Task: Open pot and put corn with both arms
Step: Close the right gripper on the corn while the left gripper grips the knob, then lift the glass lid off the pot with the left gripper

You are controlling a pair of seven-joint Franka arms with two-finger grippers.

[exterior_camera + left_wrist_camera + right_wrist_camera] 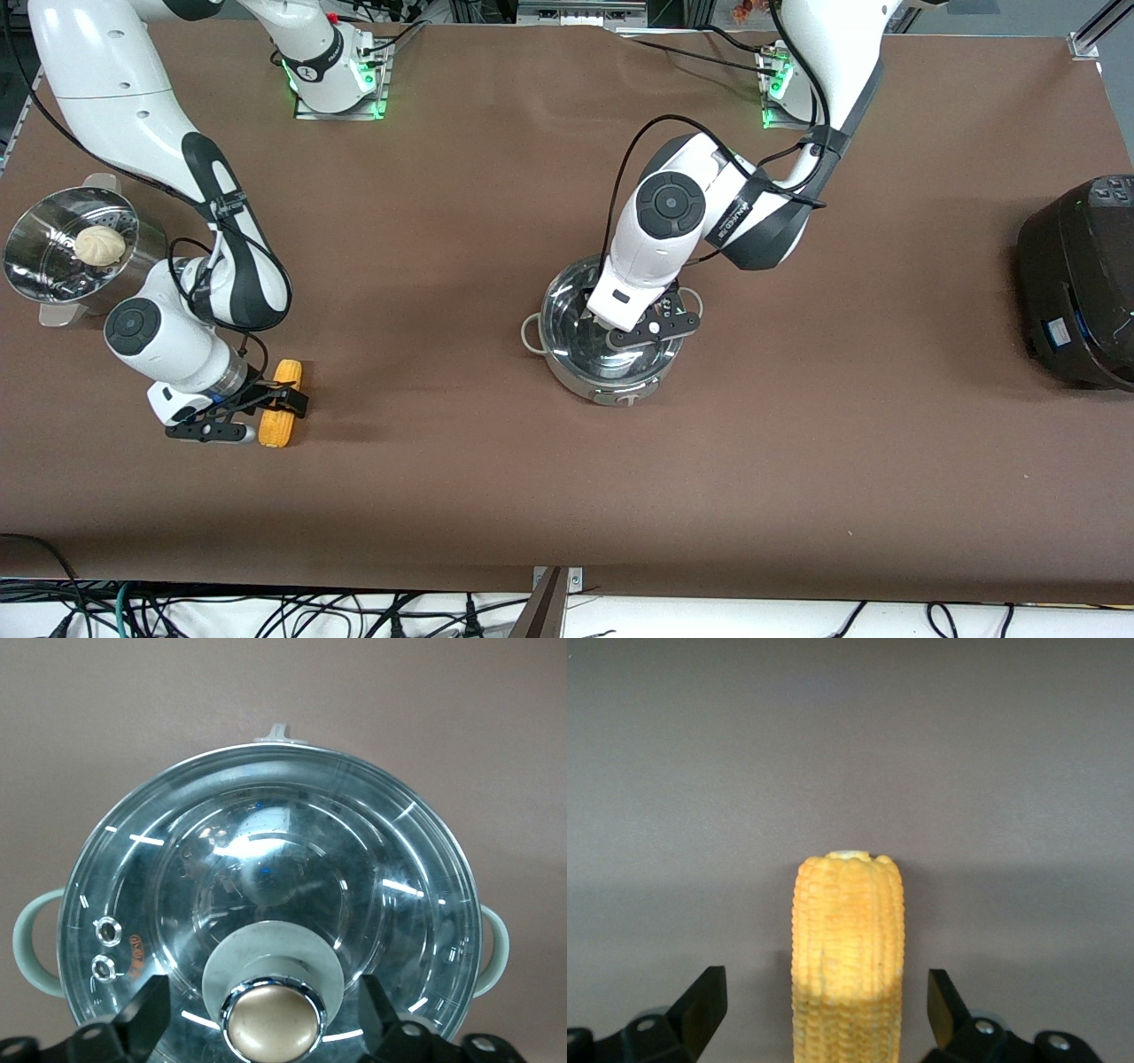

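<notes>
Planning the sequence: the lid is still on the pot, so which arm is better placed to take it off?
Left. The left claw already straddles the lid's knob over the pot, fingers either side. The right claw is open around the corn at the right arm's end of the table.

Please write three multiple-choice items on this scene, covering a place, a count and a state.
1. Where is the left gripper?
A. over the pot's lid
B. over the black cooker
C. over the bun

2. How many corn cobs lie on the table?
A. one
B. two
C. three

3. How is the pot?
A. lid off
B. lid on
C. tipped over

Key: 1 A, its fingers flank the tan knob on the lid. 2 A, a single corn lies between the right gripper's open fingers. 3 B, the glass lid covers it.
</notes>
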